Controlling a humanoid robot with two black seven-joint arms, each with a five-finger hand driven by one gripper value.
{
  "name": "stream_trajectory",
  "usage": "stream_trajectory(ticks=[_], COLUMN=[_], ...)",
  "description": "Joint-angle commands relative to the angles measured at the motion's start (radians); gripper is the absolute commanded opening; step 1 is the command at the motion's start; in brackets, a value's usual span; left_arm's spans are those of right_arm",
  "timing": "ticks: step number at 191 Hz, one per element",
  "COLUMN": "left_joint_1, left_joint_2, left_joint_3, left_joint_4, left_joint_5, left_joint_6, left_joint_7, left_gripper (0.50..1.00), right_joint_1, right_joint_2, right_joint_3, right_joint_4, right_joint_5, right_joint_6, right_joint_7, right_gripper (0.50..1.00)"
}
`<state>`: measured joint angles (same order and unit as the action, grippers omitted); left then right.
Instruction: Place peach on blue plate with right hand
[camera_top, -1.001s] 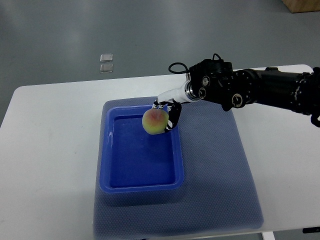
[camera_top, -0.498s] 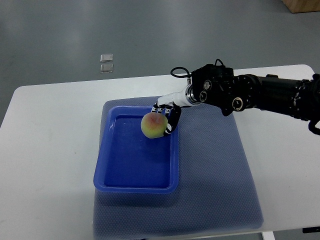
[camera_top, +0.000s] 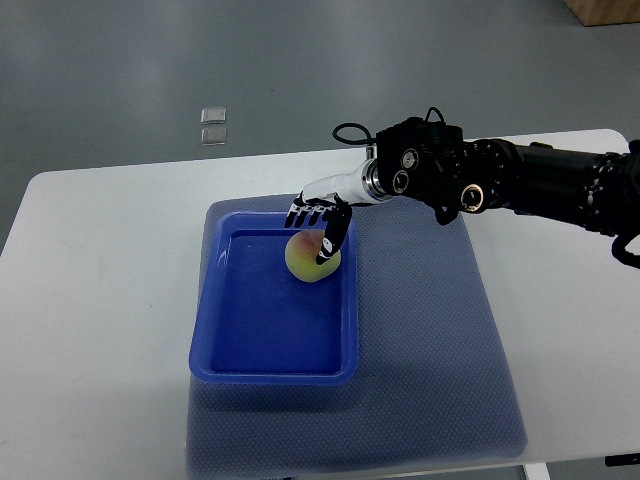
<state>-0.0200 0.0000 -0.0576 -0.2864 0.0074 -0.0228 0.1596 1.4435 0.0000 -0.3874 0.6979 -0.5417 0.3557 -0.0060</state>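
Observation:
A yellow-green peach (camera_top: 309, 261) with a pink blush rests inside the blue plate (camera_top: 274, 360), a shallow rectangular tray, near its far right corner. My right hand (camera_top: 315, 226) hovers just above and behind the peach, its fingers spread open, with the thumb tip (camera_top: 324, 255) overlapping the fruit's top. The black right arm (camera_top: 500, 180) reaches in from the right edge. The left arm does not show.
The plate lies on a blue-grey mat (camera_top: 430, 340) spread over a white table (camera_top: 90, 300). Two small clear squares (camera_top: 212, 124) lie on the grey floor beyond the table's far edge.
The right hand opened and let go of the peach, which now sits lower in the plate. The hand shifted slightly and the fingers spread.

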Motion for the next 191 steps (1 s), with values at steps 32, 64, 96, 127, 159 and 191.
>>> stream_trajectory(ticks=[32,64,96,127,159,191], left_joint_1=[0.000,0.000,0.000,0.000,0.000,0.000], left_joint_2=[0.000,0.000,0.000,0.000,0.000,0.000], left_joint_3=[-0.001,-0.001,-0.001,-0.001,0.001,0.001], left_joint_4=[0.003,0.004,-0.002,0.000,-0.002,0.001], left_joint_5=[0.000,0.000,0.000,0.000,0.000,0.000], left_joint_6=[0.000,0.000,0.001,0.000,0.006,0.012], left_joint_7=[0.000,0.000,0.000,0.000,0.000,0.000], left_gripper=[1.000,1.000,1.000,1.000,1.000,1.000], right_joint_1=[0.067,0.020,-0.221,-0.430,-0.548,-0.634], right_joint_2=[0.000,-0.071,-0.160,-0.147,-0.101,-0.077], right_joint_3=[0.199,0.426,0.852,1.167,1.357,1.453], right_joint_4=[0.003,0.003,0.000,-0.001,-0.011,-0.035], right_joint_5=[0.003,0.003,0.062,0.161,0.247,0.336], right_joint_6=[0.012,-0.004,-0.046,-0.182,-0.210,-0.199], right_joint_7=[0.000,0.006,0.027,0.103,0.244,0.330], right_gripper=[0.897,0.897,0.897,0.921,0.921,0.921])
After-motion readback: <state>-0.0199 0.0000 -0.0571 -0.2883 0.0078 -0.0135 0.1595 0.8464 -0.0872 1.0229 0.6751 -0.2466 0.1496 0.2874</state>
